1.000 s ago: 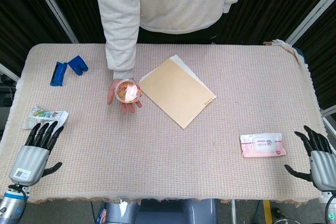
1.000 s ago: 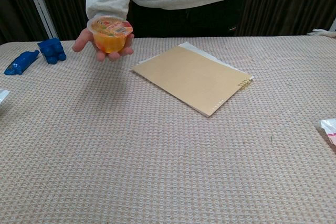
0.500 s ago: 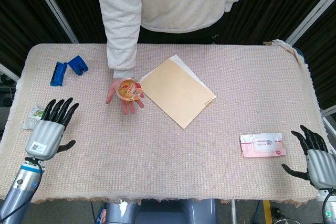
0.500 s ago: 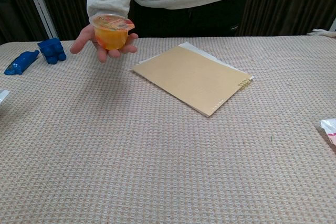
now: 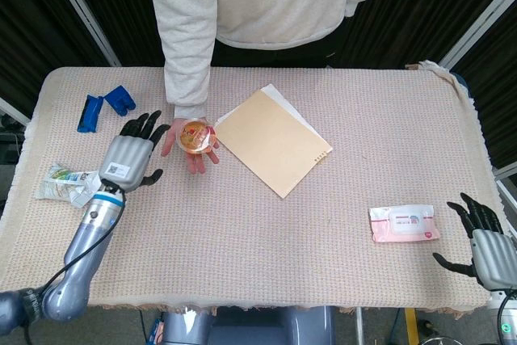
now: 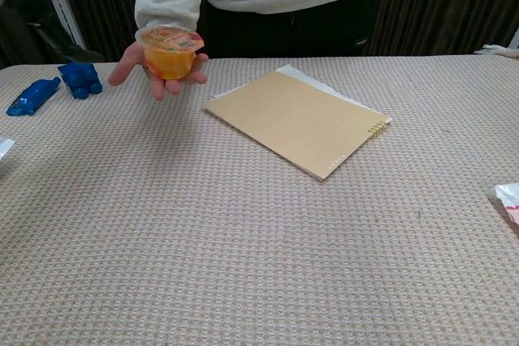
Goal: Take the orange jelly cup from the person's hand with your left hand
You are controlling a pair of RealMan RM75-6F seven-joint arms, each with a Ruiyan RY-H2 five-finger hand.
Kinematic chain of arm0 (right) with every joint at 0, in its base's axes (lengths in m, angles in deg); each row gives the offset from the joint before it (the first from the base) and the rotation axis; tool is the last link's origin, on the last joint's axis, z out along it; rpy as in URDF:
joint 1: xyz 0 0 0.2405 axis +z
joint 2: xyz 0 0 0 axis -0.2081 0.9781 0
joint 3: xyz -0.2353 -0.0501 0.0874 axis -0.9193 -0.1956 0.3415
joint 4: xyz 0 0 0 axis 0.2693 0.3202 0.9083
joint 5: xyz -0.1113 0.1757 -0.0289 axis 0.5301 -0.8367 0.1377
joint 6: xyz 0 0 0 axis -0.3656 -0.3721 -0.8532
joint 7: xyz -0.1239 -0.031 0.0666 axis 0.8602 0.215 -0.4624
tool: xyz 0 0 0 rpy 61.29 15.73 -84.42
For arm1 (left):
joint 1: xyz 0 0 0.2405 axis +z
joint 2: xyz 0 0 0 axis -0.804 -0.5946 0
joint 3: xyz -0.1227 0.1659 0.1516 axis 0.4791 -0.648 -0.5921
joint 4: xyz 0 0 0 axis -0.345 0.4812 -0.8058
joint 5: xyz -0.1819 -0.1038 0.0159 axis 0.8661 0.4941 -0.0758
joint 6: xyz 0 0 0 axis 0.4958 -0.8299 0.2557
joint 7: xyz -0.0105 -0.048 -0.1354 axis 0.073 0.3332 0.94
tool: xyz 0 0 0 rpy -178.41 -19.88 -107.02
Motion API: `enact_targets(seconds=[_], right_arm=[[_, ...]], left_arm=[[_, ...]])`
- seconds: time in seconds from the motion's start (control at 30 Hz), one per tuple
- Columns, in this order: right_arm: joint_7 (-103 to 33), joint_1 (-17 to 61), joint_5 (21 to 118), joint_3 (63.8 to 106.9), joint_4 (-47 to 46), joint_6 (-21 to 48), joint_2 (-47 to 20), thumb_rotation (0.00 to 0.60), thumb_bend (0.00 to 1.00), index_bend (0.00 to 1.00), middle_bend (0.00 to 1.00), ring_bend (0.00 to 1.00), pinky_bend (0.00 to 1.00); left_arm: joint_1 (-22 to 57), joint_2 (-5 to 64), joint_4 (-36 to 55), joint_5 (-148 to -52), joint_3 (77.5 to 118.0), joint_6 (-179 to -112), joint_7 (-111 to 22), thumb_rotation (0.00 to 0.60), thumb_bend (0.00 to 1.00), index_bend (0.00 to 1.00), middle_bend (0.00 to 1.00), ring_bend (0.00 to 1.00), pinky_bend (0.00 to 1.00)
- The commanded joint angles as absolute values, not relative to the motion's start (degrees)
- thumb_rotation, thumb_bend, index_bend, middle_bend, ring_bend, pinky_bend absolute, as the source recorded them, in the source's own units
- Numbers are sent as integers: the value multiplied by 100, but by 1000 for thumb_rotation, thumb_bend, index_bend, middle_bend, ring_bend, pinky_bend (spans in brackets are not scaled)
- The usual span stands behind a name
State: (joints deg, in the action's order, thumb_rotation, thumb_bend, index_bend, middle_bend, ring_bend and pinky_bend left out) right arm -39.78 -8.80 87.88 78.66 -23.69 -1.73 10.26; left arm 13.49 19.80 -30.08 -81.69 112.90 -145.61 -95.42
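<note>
The orange jelly cup (image 5: 195,136) rests upright on the person's hand (image 5: 191,148), near the worktop (image 5: 242,224) far-left area. The left robot hand (image 5: 129,157), fingers spread and empty, sits just beside it. The right robot hand (image 5: 485,240), also spread, holds nothing at the near-right corner

One jelly cup (image 5: 193,136), one notebook (image 5: 273,141), two blue toys (image 5: 119,99), two packets (image 5: 404,224).

I find both views bright and evenly lit from overhead; the counter (image 5: 266,224) shows soft shadows, sharp focus, no glare.
</note>
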Motion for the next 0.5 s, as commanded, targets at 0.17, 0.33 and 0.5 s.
enact_targets(seconds=[0.17,0.33,0.5], right_arm=[[-4098,-861,8688,7881,-2355,-74,1071,600,74,144,0,0,0],[-4162,-859,8673,7881,-2362,-48,1103,600,73,144,0,0,0],[-4188,-865,8662,7878,-2378,-44,1122,600,73,144,0,0,0]], left_arm=[[-196,2880,-2253,-6179,11951,-15055,-10844,600,299,171,0,28,139],[-702,3180,-1761,-5631,12012,-15238,-11209,600,298,182,0,38,147],[-1080,3449,-1315,-5094,12088,-15433,-11457,600,298,242,0,47,156]])
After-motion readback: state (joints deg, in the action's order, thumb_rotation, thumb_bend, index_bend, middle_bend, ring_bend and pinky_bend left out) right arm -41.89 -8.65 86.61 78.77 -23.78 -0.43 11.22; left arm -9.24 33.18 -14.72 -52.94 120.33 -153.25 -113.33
